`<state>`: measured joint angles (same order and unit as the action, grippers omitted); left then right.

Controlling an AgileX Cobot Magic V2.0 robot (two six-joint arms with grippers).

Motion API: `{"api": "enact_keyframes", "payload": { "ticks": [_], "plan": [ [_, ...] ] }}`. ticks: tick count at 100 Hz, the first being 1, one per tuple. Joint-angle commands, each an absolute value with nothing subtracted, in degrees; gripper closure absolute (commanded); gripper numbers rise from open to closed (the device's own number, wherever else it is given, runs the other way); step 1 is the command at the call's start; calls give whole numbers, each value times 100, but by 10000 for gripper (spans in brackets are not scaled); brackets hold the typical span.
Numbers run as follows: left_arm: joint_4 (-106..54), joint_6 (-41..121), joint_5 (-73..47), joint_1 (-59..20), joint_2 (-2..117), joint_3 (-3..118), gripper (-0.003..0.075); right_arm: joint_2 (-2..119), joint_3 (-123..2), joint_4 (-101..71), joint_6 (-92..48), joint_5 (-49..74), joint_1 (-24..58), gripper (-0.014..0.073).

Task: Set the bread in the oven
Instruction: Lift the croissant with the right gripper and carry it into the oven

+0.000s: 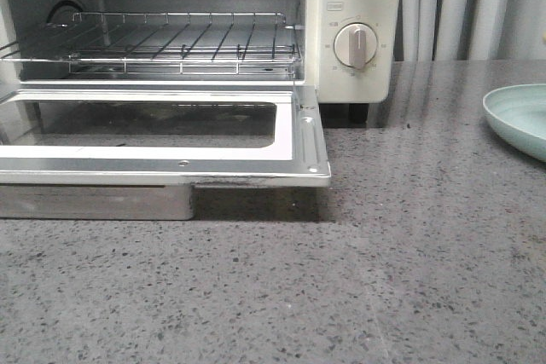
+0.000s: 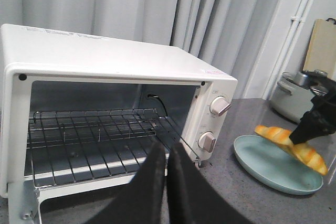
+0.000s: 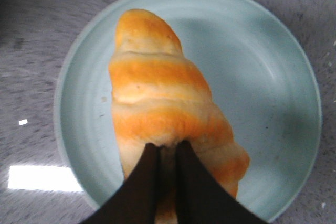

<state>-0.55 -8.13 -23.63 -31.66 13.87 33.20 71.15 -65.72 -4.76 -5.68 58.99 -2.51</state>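
Right wrist view, mid-frame: right gripper [image 3: 167, 153] pinched on the bread [image 3: 165, 103] above the plate [image 3: 283, 72]; left gripper [image 2: 167, 156] closed, empty; oven [image 2: 105, 61] open, rack [image 2: 100, 129] bare; carrying and placing remain.

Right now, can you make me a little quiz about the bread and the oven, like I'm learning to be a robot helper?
1. True or false: the oven door is shut.
2. Which hand is closed on the bread? A) left hand B) right hand C) neither
3. Fill in: the bread is over a pale green ____.

Key:
1. False. The door hangs open and the wire rack is bare.
2. B. The right hand pinches the bread, while the left hand is shut on nothing near the oven.
3. plate.
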Motion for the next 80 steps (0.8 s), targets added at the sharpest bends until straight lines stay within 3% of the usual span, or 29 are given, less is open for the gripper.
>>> {"api": "enact_keyframes", "payload": {
  "ticks": [1,32,80],
  "plan": [
    [-95,-835,-1908,-3213,1467,3508,741,6736,-7070,-456,-746,6281,-78,662],
    [-95,-835,-1879,-3213,1467,3508,741,6128,-7436,-467,-857,7457,1327,662],
    [-95,-835,-1865,-3213,1467,3508,741,6400,-7440,-493,-857,7278,3795,662]
  ]
}}
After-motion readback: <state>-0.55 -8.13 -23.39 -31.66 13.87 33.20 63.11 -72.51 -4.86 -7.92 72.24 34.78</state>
